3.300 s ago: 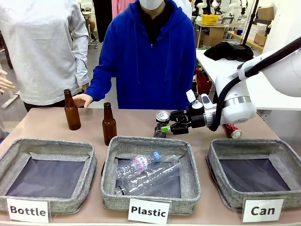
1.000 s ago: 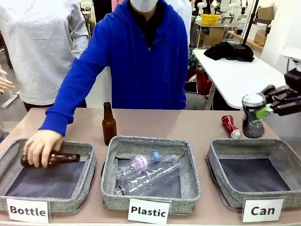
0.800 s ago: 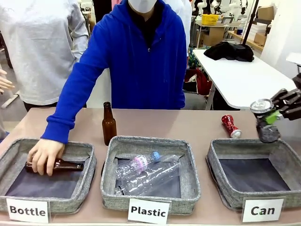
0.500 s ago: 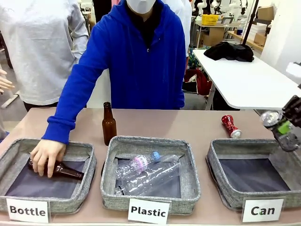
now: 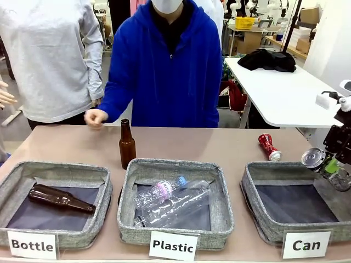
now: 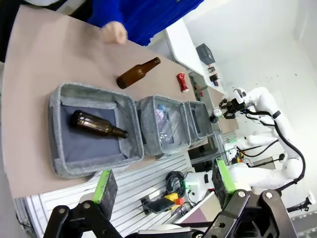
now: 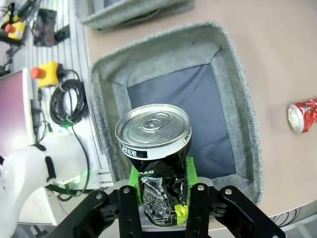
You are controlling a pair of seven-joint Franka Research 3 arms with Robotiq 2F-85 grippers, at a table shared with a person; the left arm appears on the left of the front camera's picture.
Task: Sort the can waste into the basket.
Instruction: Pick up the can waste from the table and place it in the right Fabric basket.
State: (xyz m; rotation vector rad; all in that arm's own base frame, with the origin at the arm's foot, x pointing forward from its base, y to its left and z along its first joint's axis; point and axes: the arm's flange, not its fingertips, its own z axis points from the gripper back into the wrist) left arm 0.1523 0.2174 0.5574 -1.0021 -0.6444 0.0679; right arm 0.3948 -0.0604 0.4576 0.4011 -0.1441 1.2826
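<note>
Black crushed can point(image 7: 156, 161), silver end, between right fingers point(image 7: 199, 206) over woven basket point(image 7: 241, 106).

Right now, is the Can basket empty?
Empty: the Can basket has a bare dark bottom; the right gripper holds the black can above it.

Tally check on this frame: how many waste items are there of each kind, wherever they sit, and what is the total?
Brown glass bottles: 2
Clear plastic bottles: 2
Crushed cans: 2 (black can in the right claw, red can on the table)
Total: 6
</note>
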